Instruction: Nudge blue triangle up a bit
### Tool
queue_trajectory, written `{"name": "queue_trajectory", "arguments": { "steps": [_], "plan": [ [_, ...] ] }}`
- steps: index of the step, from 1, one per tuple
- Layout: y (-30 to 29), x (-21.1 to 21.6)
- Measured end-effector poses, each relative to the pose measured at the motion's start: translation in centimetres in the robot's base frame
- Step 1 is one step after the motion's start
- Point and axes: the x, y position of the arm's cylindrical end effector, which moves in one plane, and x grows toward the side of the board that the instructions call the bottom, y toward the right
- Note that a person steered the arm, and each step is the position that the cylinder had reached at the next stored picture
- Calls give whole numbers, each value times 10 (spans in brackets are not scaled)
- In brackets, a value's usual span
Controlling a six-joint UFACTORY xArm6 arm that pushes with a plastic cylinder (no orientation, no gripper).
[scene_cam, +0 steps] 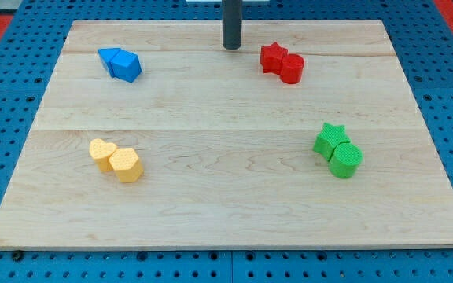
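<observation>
The blue triangle (110,57) is seen near the counter's (226,204) top-left corner, touching a blue block (127,66) on its right. My tip (232,47) is set down near the top middle, beside the red star (273,56). No claw is fitted, so nothing is held.

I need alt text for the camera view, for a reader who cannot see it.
My tip rests near the top edge of a wooden board, between a blue pair at upper left and a red pair. Yellow blocks sit lower left, green blocks lower right.
</observation>
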Motion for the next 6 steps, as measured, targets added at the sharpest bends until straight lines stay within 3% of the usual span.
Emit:
{"name": "queue_trajectory", "arguments": {
  "steps": [2, 4, 5, 6],
  "plan": [
    [6, -5],
    [-89, -16],
    [-112, 0],
    [-85, 14]
  ]
}}
